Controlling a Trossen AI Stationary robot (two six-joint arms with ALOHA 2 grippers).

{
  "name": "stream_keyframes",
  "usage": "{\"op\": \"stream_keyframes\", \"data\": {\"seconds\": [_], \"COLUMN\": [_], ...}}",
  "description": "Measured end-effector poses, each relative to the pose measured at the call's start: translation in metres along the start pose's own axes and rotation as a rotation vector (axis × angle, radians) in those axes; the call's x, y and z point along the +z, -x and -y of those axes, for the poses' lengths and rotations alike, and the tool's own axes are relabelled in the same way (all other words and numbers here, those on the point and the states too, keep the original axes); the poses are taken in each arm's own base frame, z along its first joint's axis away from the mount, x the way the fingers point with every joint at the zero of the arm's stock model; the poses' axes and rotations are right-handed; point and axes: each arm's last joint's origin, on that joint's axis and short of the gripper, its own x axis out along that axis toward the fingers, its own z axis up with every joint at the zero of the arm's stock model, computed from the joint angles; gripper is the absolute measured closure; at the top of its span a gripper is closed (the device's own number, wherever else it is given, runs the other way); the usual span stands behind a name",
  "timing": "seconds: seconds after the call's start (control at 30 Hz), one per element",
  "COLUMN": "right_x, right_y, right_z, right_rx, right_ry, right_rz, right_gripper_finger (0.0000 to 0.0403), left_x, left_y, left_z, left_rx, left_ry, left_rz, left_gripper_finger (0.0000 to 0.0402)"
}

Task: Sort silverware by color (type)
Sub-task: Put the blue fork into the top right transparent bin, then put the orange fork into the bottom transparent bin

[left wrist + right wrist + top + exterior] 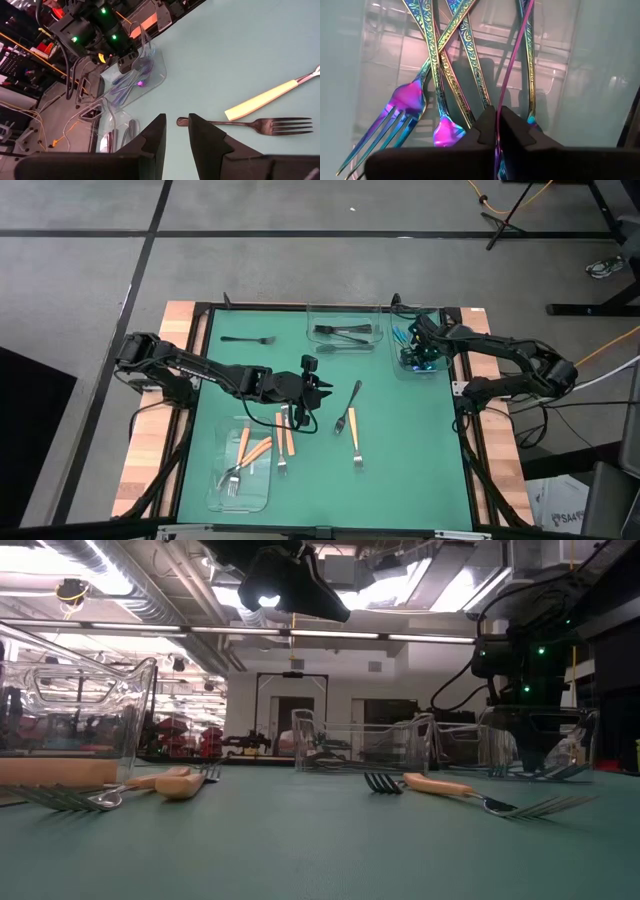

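Right gripper point(415, 343) sits in the clear tray point(437, 367) at 1 o'clock on the green mat point(400, 440), fingers nearly closed on a thin iridescent piece point(512, 65) (hold not certain) among the iridescent silverware point(440, 75). Left gripper point(322, 390) hovers mid-table, fingers slightly apart, holding nothing, a black fork point(347, 407) just beside it at 3 o'clock. Black pieces point(343, 333) fill the 12 o'clock tray point(312, 325); another black fork point(248, 339) lies at 11 o'clock. Orange-handled forks point(245, 452) lie at 7 o'clock, partly in a third tray point(262, 492); 1 more point(354, 442) rests at 5 o'clock.
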Motion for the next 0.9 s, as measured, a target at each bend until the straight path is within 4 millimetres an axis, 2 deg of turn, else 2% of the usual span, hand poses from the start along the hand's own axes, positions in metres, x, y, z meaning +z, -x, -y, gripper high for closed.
{"op": "stream_keyframes", "data": {"seconds": [0.43, 0.7, 0.9], "right_x": [-0.0007, -0.0007, -0.0008], "right_y": [-0.0003, -0.0004, -0.0004], "right_z": [0.0003, 0.0003, 0.0004], "right_rx": [-0.004, -0.004, -0.004], "right_ry": [0.001, 0.001, 0.001], "right_rz": [-0.005, -0.005, -0.006], "right_gripper_finger": [0.0336, 0.0331, 0.0331], "left_x": [0.0000, 0.0000, 0.0004], "left_y": [0.0000, 0.0000, 0.0000], "left_z": [0.0001, 0.0000, 0.0007], "left_rx": [0.000, 0.000, -0.031], "left_ry": [0.030, 0.174, 0.201], "left_rz": [0.000, 0.000, 0.013], "left_gripper_finger": [0.0326, 0.0326, 0.0326]}}
